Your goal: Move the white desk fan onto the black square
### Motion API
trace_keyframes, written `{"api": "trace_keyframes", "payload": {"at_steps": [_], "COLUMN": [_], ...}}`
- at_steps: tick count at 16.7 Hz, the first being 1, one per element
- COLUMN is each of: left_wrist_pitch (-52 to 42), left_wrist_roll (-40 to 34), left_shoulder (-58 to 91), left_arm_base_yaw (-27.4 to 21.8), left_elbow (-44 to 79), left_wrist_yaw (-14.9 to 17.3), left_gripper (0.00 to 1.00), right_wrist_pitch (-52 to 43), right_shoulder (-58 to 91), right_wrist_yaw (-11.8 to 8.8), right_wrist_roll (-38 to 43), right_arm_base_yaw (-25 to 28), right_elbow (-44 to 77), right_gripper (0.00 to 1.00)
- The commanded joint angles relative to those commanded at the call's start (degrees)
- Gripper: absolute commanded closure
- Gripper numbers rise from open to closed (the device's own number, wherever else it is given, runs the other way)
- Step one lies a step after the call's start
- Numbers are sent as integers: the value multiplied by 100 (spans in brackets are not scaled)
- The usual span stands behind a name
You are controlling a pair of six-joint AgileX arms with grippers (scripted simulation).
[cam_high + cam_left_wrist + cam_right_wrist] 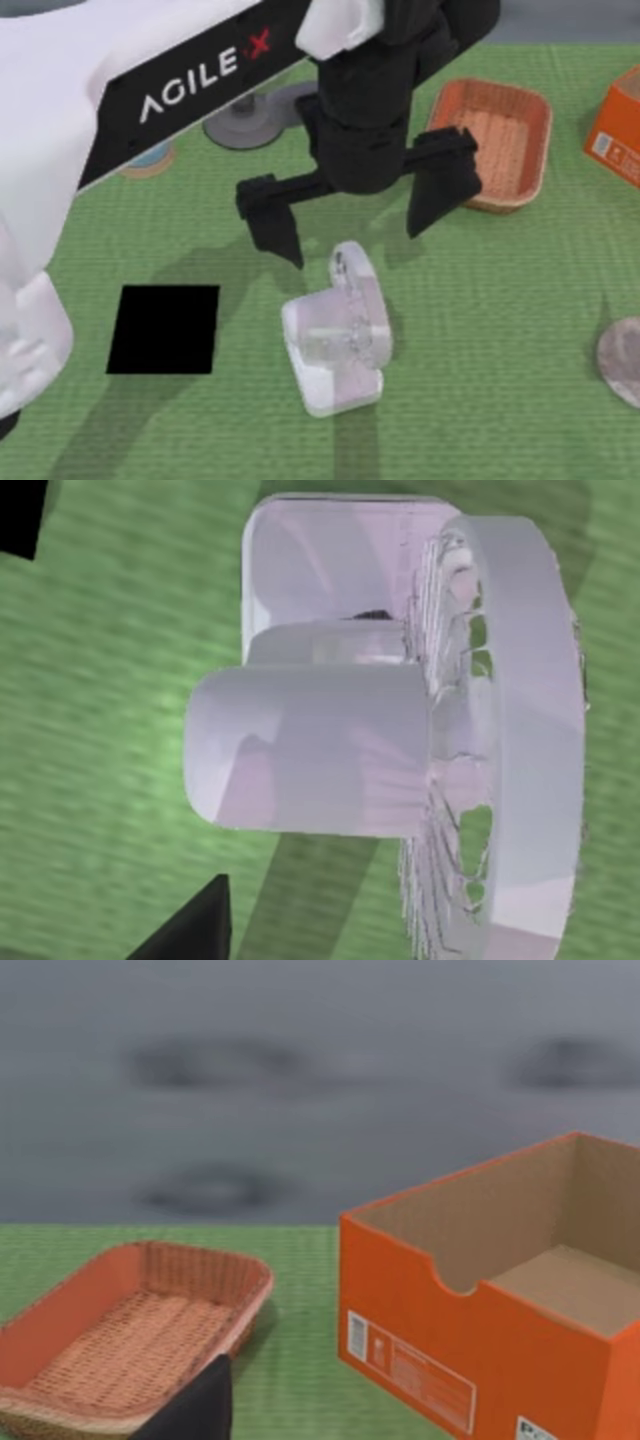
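Note:
The white desk fan (335, 345) stands on the green cloth near the middle of the table, its round grille head (352, 275) toward the far side. It fills the left wrist view (400, 730). My left gripper (355, 247) hangs open just above the fan's head. One dark fingertip (293, 258) is to the head's left and the other (416, 228) to its right, neither touching. The black square (165, 328) lies flat to the left of the fan, and its corner (20, 515) shows in the left wrist view. My right arm is outside the top view.
A wicker basket (495, 140) sits at the back right, also seen from the right wrist (130, 1330). An open orange box (620, 125) stands beside it (490, 1310). A grey-footed glass (250, 118) stands at the back, and a grey disc (622, 360) lies at the right edge.

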Motion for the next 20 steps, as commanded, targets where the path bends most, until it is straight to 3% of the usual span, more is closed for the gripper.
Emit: {"api": "trace_keyframes", "payload": {"at_steps": [15,20], "left_wrist_pitch": [1206,1206], "left_wrist_roll": [8,8], "left_shoulder": [-120,-120], "left_arm_base_yaw": [10,10], "left_elbow": [-1327,-1327], "left_wrist_yaw": [-1,-1], "left_gripper": [0,38], "right_wrist_pitch": [0,0], "right_shoulder": [0,0], "right_wrist_yaw": [0,0], "right_wrist_roll": [0,0], "right_arm_base_yaw": [0,0], "right_elbow": [0,0], "right_gripper": [0,0]}}
